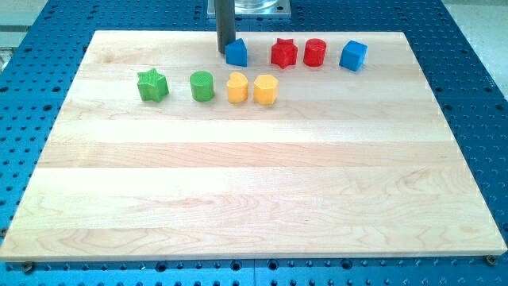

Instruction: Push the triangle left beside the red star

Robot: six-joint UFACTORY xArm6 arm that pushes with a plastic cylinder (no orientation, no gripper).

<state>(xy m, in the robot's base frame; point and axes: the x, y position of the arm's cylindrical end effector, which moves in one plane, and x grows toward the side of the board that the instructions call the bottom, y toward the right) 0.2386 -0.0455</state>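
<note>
A blue triangle block point(236, 52) sits near the view's top on the wooden board point(254, 183). The red star point(283, 53) lies a short gap to its right. My tip point(225, 52) touches or nearly touches the blue triangle's left side, with the dark rod rising straight up from it.
A red cylinder point(315, 52) and a blue cube point(353, 56) follow to the right of the star. Below, in a row from left: a green star point(152, 85), a green cylinder point(202, 86), a yellow block point(237, 87) and a yellow hexagon point(265, 90).
</note>
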